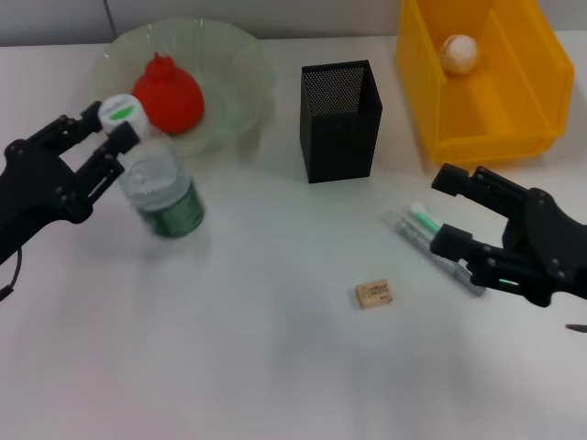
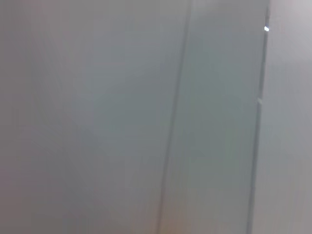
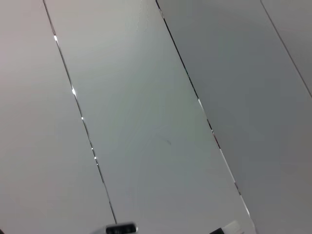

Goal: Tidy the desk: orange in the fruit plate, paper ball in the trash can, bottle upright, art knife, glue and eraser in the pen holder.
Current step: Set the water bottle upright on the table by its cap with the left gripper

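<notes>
In the head view my left gripper (image 1: 112, 142) is shut on the neck of a clear water bottle (image 1: 165, 197) with a white cap and green label. The bottle is held nearly upright above the table, leaning slightly. My right gripper (image 1: 441, 213) is open, well above the table beside a green-capped glue stick (image 1: 423, 220) and a grey art knife (image 1: 447, 264) that lie side by side. A tan eraser (image 1: 373, 292) lies on the table. A red-orange fruit (image 1: 169, 93) sits in the glass plate (image 1: 240, 69). A paper ball (image 1: 459, 53) lies in the yellow bin (image 1: 514, 128). The black mesh pen holder (image 1: 340, 124) looks empty.
Both wrist views show only grey wall panels (image 2: 146, 117) (image 3: 146, 122), with none of the task's things. The plate stands right behind the bottle. The yellow bin stands just beyond my right gripper.
</notes>
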`<action>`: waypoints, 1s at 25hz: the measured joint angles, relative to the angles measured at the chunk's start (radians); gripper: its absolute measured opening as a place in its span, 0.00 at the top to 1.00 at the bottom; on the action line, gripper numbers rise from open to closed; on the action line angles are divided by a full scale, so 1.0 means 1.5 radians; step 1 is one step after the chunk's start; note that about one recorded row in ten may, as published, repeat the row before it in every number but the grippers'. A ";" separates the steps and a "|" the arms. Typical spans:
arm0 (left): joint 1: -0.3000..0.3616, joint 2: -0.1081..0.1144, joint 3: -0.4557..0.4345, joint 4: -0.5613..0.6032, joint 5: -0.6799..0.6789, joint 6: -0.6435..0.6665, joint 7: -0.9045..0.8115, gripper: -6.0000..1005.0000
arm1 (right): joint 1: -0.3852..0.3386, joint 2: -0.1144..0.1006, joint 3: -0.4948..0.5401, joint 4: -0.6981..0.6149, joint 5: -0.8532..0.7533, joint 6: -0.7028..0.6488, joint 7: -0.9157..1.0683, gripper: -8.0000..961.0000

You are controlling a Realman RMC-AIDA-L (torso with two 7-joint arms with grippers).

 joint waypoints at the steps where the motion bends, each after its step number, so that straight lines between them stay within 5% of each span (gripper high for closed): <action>1: 0.001 -0.001 -0.001 -0.017 -0.012 -0.001 0.021 0.57 | 0.002 0.000 0.000 0.010 0.000 0.002 -0.008 0.13; 12: -0.031 -0.005 -0.013 -0.141 -0.072 -0.025 0.203 0.59 | 0.029 0.002 0.000 0.089 0.007 0.009 -0.072 0.13; 25: -0.054 -0.007 -0.047 -0.185 -0.081 -0.078 0.252 0.62 | 0.031 0.002 -0.004 0.097 0.008 0.023 -0.074 0.13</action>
